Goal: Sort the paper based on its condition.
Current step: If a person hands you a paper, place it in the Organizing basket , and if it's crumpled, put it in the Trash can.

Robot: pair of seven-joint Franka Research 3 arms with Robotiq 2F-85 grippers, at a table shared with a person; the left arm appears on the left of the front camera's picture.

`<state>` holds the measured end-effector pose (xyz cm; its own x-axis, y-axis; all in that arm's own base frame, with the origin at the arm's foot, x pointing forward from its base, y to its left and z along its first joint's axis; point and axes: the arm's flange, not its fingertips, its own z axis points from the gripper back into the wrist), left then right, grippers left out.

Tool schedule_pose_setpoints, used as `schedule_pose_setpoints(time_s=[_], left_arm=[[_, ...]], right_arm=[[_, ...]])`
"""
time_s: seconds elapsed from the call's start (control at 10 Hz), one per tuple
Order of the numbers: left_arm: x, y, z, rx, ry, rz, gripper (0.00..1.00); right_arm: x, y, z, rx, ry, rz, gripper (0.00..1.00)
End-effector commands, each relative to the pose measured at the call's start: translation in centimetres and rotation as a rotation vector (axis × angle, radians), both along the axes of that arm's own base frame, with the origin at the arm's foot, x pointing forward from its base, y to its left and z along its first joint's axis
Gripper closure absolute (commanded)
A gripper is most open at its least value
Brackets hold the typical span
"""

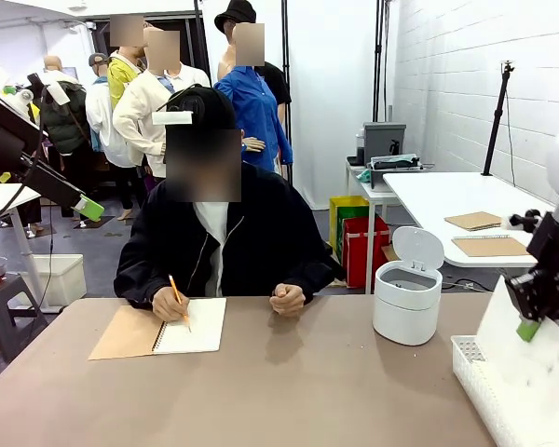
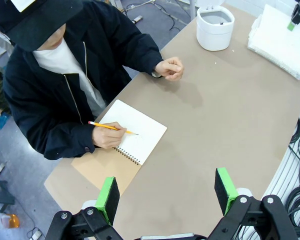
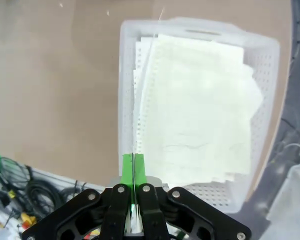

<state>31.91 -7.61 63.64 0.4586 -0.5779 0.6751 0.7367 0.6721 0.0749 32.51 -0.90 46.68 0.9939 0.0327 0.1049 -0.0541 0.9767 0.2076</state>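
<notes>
Now my right gripper (image 3: pixel 133 159) pinches a sheet (image 1: pixel 524 377) over the tray (image 3: pixel 126 75) to file it; my left gripper (image 2: pixel 166 179) hangs spread.

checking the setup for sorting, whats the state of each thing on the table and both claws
white round plastic bin: lid flipped open
spiral-bound notebook with brown cover: open, cover laid out flat to one side
yellow pencil: held in person's hand, tip on page
white perforated plastic basket: holds stacked white paper sheets
left claw: open
right claw: shut, above the basket
</notes>
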Motion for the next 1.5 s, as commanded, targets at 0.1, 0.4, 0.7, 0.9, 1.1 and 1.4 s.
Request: schedule_pose_setpoints(time_s=[0.1, 0.4, 0.7, 0.9, 1.1, 1.4], left_arm=[[0.0, -0.1, 0.1, -0.005, 0.008, 0.007, 0.00], [0.0, -0.1, 0.1, -0.005, 0.008, 0.007, 0.00], [0.0, -0.1, 0.1, -0.005, 0.008, 0.007, 0.00], [0.0, -0.1, 0.1, -0.005, 0.008, 0.007, 0.00], [0.0, -0.1, 0.1, -0.005, 0.008, 0.007, 0.00], [0.0, -0.1, 0.1, -0.005, 0.008, 0.007, 0.00]], right_arm=[[0.0, -1.7, -3.8, 0.103, -0.080, -0.024, 1.00], [2.1, -3.0, -6.6, 0.158, -0.057, -0.041, 1.00], [3.1, -2.9, -8.9, 0.142, -0.001, -0.037, 1.00], [3.0, -2.9, -9.3, 0.116, 0.014, -0.034, 1.00], [4.5, -3.5, -7.8, 0.124, 0.028, -0.054, 1.00], [4.5, -3.6, -7.6, 0.108, 0.036, -0.062, 0.73]])
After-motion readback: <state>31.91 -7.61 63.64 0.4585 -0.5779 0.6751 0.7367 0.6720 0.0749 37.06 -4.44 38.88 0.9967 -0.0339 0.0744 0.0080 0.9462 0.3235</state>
